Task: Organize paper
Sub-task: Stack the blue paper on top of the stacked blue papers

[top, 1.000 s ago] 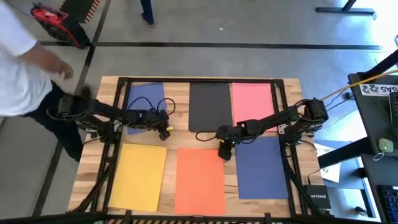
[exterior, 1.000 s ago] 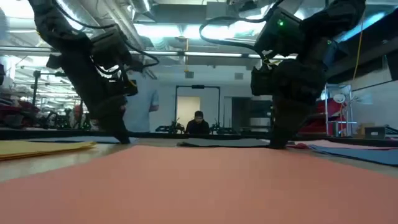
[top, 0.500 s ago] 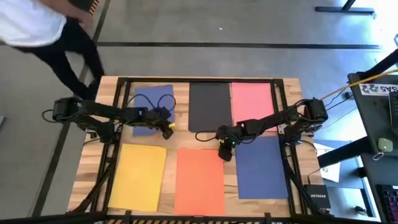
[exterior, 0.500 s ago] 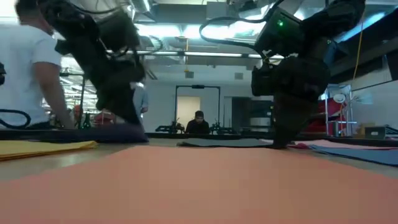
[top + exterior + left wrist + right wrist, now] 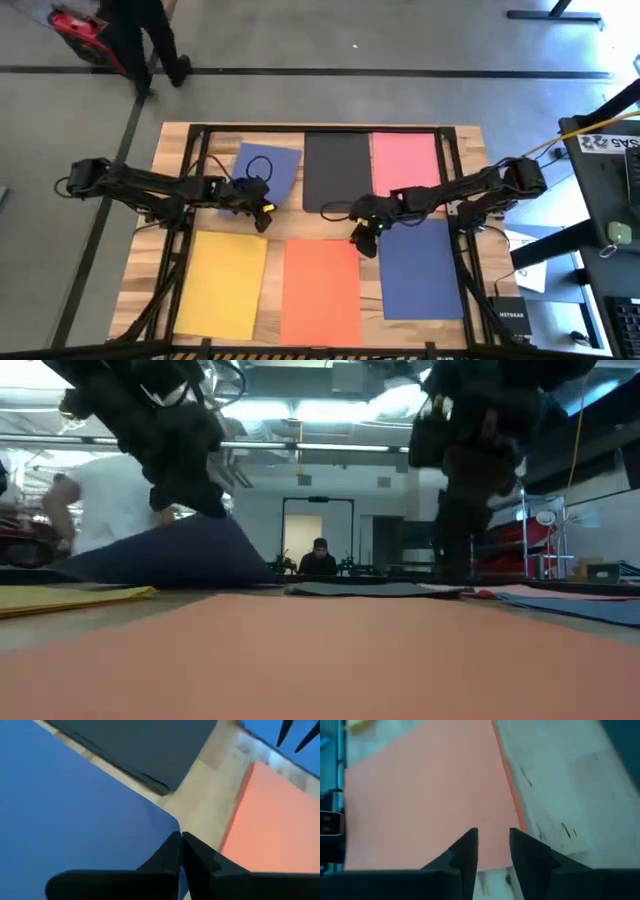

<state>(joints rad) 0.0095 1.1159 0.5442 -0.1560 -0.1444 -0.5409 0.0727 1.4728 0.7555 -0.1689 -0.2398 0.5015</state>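
Six sheets of paper lie on the wooden table. At the far side are a blue sheet (image 5: 268,170), a black one (image 5: 338,170) and a pink one (image 5: 405,162). At the near side are a yellow one (image 5: 222,282), an orange one (image 5: 320,292) and a second blue one (image 5: 420,270). My left gripper (image 5: 262,213) is shut on the far blue sheet, which sits askew and raised at one side. My right gripper (image 5: 365,243) stands open over the orange sheet's far right corner (image 5: 505,820); whether it touches the sheet does not show. My left gripper pinches the far blue sheet by its near right corner (image 5: 170,826) between its two fingers, a single layer, reaching it from above at a slant. That corner is lifted off the table, and the sheet (image 5: 170,555) slopes down from the fingers to its far part on the table.
A black frame (image 5: 320,128) runs along the table's far edge and down both sides. Bare wood shows between the far and near rows. A person (image 5: 140,35) walks on the floor beyond the far left corner. Equipment (image 5: 610,180) stands to the right of the table.
My left gripper has lifted the far blue sheet's near right corner. The sheet has turned askew and shifted toward the black sheet, and that side now stands up off the table. My right gripper has risen a little above the orange sheet. The person has walked away from the table's left side.
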